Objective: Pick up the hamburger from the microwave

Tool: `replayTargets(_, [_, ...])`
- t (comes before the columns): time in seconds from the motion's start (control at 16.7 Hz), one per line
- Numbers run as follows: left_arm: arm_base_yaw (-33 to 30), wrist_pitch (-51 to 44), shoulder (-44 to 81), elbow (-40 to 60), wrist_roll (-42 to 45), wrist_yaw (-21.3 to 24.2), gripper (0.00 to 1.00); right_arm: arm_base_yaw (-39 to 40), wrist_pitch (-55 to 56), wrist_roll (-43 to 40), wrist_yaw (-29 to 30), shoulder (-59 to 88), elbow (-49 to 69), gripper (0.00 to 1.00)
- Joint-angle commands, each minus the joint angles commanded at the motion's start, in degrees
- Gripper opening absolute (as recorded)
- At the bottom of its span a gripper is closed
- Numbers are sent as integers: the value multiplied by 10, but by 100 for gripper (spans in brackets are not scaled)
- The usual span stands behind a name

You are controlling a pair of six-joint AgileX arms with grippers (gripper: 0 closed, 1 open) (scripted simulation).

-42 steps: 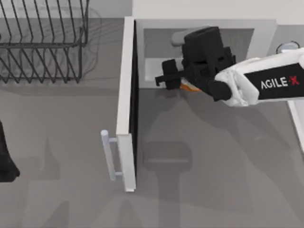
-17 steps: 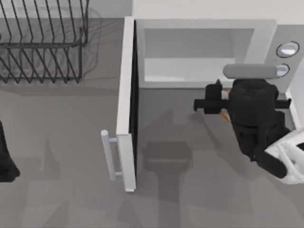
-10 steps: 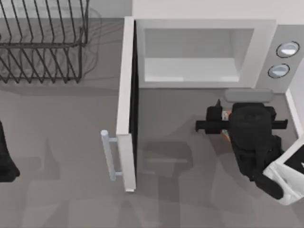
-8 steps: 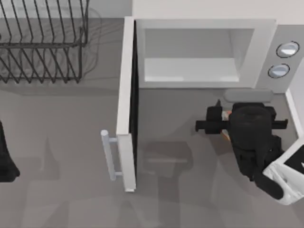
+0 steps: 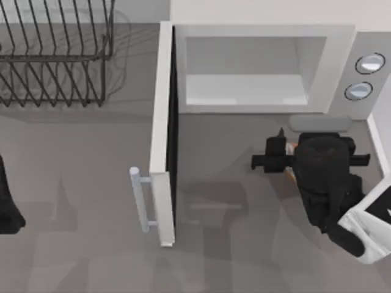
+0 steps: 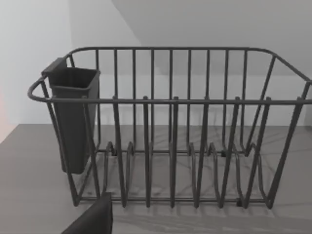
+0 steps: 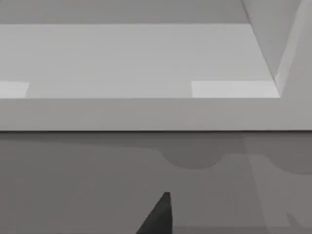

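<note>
The grey table spreads under everything, and I use the microwave as my landmark: a large light grey-white box at the far side, its cavity open and bare, two round silvery knobs on its panel to the right of the opening. Its door stands swung fully out at the cavity's left edge, pointing toward the near side, with a bar handle at its free end. Well to the left of the microwave sits a dark wire dish rack, a dark cutlery cup hooked on one end. My right arm, white with a black wrist, hangs in front of the microwave, below its knob panel, outside the cavity. My right gripper points toward the microwave from there, and a sliver of the orange-tan hamburger peeks out at its jaws, which seem closed on it, clear of the cavity. My left gripper is parked at the table's left edge, far from the microwave; I cannot tell how it is set. I judge the pick essentially done: the bun is out. What remains calls for a steady hold and no knock against the door or panel.
</note>
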Motion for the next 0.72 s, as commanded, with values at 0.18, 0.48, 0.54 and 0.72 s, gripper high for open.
replayTargets(0.18, [0,0,0,0,0,0,100,0,0,0,0,0,0,75])
replayTargets(0.48, [0,0,0,0,0,0,100,0,0,0,0,0,0,100])
replayTargets(0.54, [0,0,0,0,0,0,100,0,0,0,0,0,0,100])
replayTargets(0.72, [0,0,0,0,0,0,100,0,0,0,0,0,0,100])
